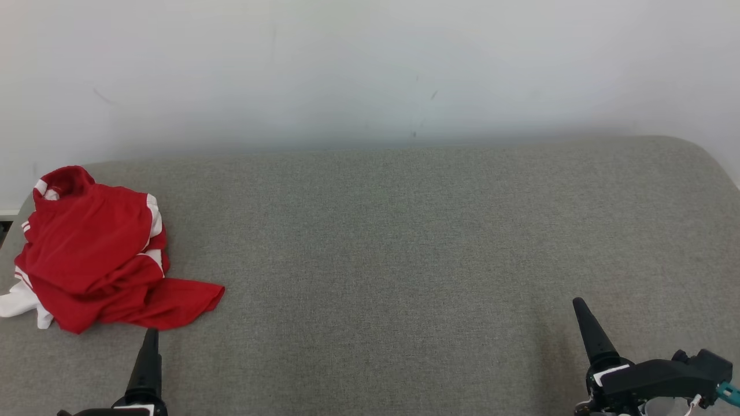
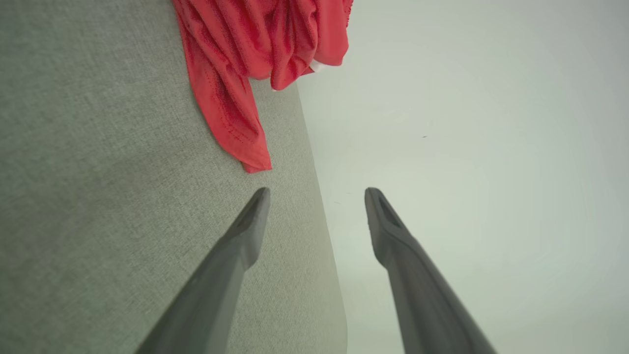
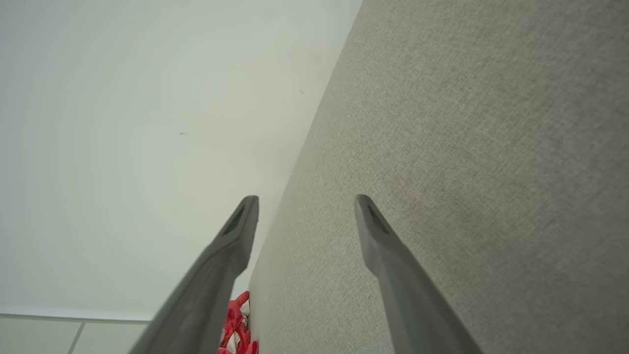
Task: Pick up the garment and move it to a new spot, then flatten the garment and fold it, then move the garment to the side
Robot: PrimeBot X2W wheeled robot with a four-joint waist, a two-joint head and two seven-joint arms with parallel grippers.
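Well, the crumpled red garment with white trim (image 1: 98, 254) lies heaped on the grey woven fabric surface (image 1: 404, 242). Its long axis runs from a bunched far end back toward the left claw (image 2: 317, 191), and one loose flap points off to that claw's right. The near hem sits just beyond the claw's fingertips, not touching them. That claw and the right claw (image 3: 307, 199), well off to its right, gape wide and hold nothing. The heap's left edge is cut off, and its folds hide its shape.
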